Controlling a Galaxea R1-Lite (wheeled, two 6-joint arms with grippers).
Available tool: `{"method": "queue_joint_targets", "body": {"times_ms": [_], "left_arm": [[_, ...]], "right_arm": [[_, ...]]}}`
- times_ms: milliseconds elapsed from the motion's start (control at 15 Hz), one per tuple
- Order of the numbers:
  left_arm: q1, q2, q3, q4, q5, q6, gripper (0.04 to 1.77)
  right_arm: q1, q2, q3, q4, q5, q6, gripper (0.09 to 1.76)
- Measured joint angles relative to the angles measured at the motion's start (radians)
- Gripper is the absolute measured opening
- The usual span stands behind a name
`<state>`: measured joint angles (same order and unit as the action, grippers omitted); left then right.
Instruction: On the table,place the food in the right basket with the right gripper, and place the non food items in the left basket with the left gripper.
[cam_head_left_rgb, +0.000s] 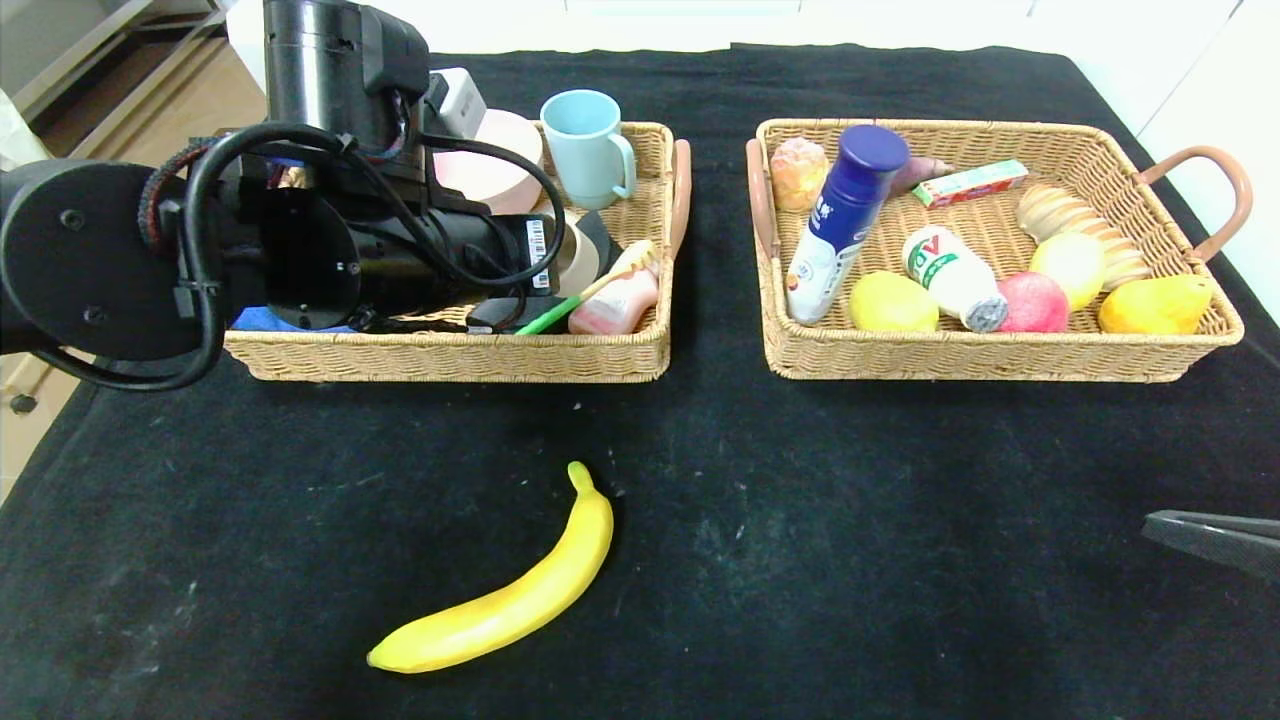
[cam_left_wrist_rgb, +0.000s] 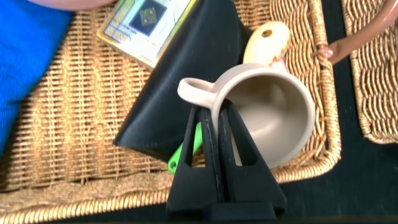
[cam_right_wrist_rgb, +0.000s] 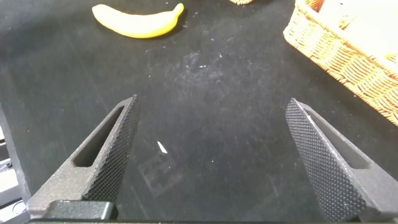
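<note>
My left gripper (cam_left_wrist_rgb: 215, 121) is shut on the wall of a beige mug (cam_left_wrist_rgb: 273, 115), beside its handle, and holds it tilted over the left basket (cam_head_left_rgb: 450, 357). In the head view the left arm (cam_head_left_rgb: 330, 240) hides most of the mug (cam_head_left_rgb: 578, 258). A yellow banana (cam_head_left_rgb: 520, 590) lies on the black cloth at the front centre, also in the right wrist view (cam_right_wrist_rgb: 140, 22). My right gripper (cam_right_wrist_rgb: 211, 102) is open and empty above the cloth by the table's front right edge (cam_head_left_rgb: 1205, 535). The right basket (cam_head_left_rgb: 990, 362) holds fruit, bottles and other food.
The left basket holds a light blue cup (cam_head_left_rgb: 585, 145), pink bowl (cam_head_left_rgb: 495, 165), pink bottle (cam_head_left_rgb: 615, 300), green toothbrush (cam_left_wrist_rgb: 186, 152), black pouch (cam_left_wrist_rgb: 180, 81), blue cloth (cam_left_wrist_rgb: 25, 56) and a card (cam_left_wrist_rgb: 146, 25). The right basket's corner (cam_right_wrist_rgb: 348, 56) is near the right gripper.
</note>
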<state>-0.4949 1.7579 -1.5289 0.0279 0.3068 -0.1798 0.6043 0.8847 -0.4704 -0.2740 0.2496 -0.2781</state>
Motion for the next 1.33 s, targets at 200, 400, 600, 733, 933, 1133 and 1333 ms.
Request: {"method": "queue_joint_targets", "body": {"times_ms": [200, 400, 600, 733, 933, 1133, 1333], "left_arm": [[0.005, 0.011, -0.001, -0.005, 0.004, 0.001, 0.12], [0.011, 0.018, -0.004, -0.005, 0.009, 0.0, 0.64], [0.011, 0.017, -0.005, -0.005, 0.009, 0.001, 0.98], [0.011, 0.016, -0.004, -0.004, 0.008, 0.0, 1.15], [0.01, 0.008, 0.0, 0.008, 0.01, 0.003, 1.33], [0.01, -0.026, 0.015, 0.026, 0.009, 0.038, 1.45], [0.005, -0.087, 0.04, 0.126, -0.002, 0.045, 1.53]], "right_arm": [[0.0, 0.003, 0.001, 0.0, 0.0, -0.001, 1.71], [0.0, 0.003, 0.001, 0.0, 0.0, -0.001, 1.71], [0.0, 0.005, 0.003, -0.001, 0.0, -0.002, 1.71], [0.001, 0.007, 0.004, 0.0, 0.0, -0.002, 1.71], [0.003, 0.009, 0.004, 0.0, 0.0, -0.002, 1.71], [0.005, 0.01, 0.006, -0.001, 0.0, -0.002, 1.71], [0.006, 0.01, 0.004, -0.001, 0.0, -0.001, 1.71]]}}
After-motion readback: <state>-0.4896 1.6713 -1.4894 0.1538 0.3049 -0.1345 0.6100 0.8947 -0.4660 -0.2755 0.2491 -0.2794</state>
